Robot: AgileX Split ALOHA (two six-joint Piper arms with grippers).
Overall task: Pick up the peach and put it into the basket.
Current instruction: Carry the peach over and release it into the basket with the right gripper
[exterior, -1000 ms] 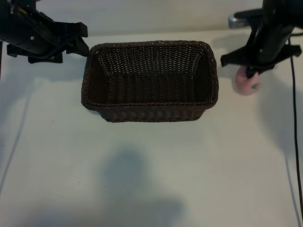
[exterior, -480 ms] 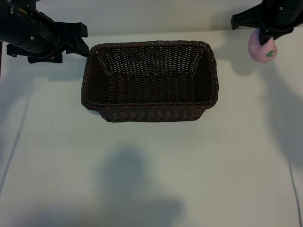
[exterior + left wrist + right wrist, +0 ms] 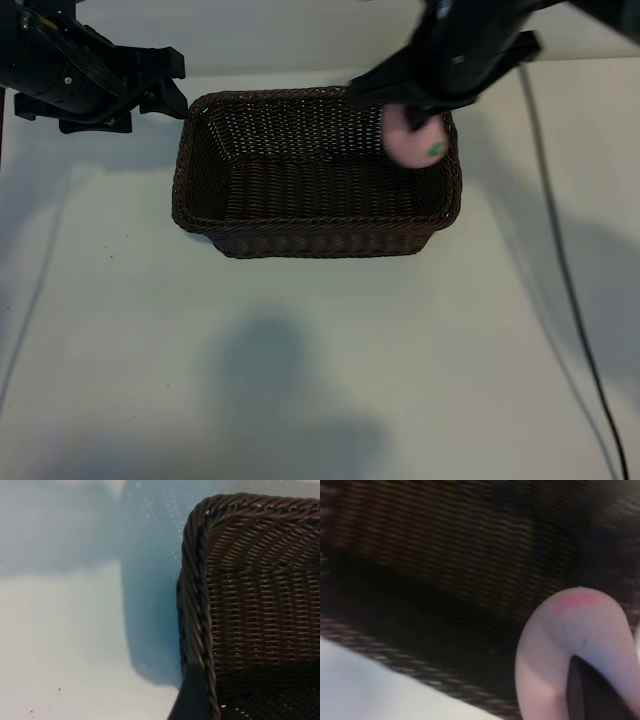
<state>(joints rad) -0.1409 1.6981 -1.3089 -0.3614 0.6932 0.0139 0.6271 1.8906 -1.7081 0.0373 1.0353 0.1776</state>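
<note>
The right gripper (image 3: 418, 125) hangs up high in the middle of the far side and points down. Its fingers pinch tight on the peach (image 3: 415, 143). The left gripper (image 3: 172, 92) sits off at the far left, tipped down, with its fingers wide apart.

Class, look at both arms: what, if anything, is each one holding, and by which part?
The right gripper holds the peach by its top, over the basket. The left gripper, beside the basket's corner, holds nothing.

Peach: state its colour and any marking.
The peach is pale pink with a small green leaf mark, clearest in the exterior view.
</note>
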